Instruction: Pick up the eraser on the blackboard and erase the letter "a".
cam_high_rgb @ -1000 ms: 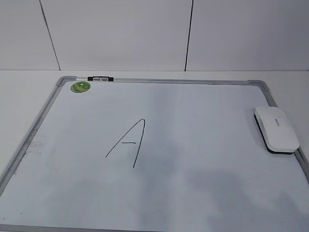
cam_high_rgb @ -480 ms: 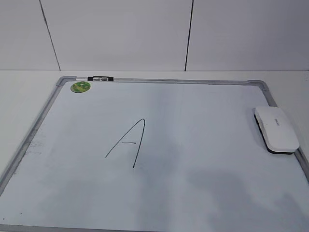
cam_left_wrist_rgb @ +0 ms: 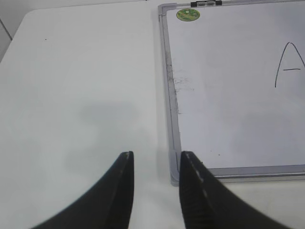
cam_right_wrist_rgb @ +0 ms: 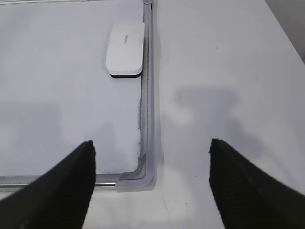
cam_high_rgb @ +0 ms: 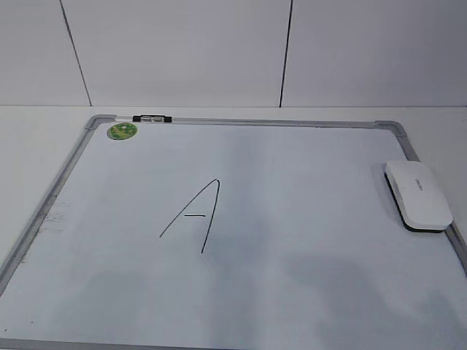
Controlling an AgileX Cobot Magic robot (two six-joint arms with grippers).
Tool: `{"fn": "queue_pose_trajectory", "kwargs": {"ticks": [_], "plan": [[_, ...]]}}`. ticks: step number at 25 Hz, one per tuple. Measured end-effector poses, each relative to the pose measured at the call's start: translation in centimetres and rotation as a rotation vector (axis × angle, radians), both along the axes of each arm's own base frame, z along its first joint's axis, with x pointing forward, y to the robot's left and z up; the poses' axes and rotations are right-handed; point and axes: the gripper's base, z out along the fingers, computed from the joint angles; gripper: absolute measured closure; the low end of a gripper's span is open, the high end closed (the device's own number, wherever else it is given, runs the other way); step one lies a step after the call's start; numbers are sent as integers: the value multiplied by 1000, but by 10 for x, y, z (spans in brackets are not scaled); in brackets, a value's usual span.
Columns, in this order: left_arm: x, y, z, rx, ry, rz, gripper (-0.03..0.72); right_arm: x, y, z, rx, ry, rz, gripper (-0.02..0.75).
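Since the eraser (cam_right_wrist_rgb: 126,48) lies straight ahead of my right tool (cam_right_wrist_rgb: 151,183) and only a little to its left, that arm is plainly the nearer one and I judge the pickup belongs to it. That tool hangs spread wide and empty over the near right corner of the blackboard (cam_right_wrist_rgb: 57,95), its jaws straddling the grey frame. The eraser rests on the board surface just inside the right frame rail, toward the far right corner of the bench (cam_right_wrist_rgb: 214,57). Its long axis runs nearly parallel to that rail, so it points roughly away from the tool. As the jaws stand now, they could close across its short width after a forward reach with a slight shift leftward.

My left tool (cam_left_wrist_rgb: 155,183) is over the near left corner of the board, its jaws parted by a narrow gap with nothing between them, well apart from the eraser.

On the board I can see only an angular capital letter (cam_high_rgb: 193,217) near the middle; no small rounded "a" shows in any view. A round green magnet (cam_high_rgb: 122,131) and a dark clip (cam_high_rgb: 152,118) sit at the far left corner, away from any path. Nothing stands between the right tool and the eraser, though the frame rail just beside it could catch the outer jaw.
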Motion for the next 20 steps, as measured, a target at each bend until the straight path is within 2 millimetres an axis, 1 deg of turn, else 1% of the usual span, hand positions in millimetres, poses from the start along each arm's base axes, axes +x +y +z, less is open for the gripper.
{"fn": "queue_pose_trajectory", "kwargs": {"ticks": [20], "plan": [[0, 0, 0, 0, 0, 2, 443, 0, 0, 0, -1, 0, 0, 145]]}}
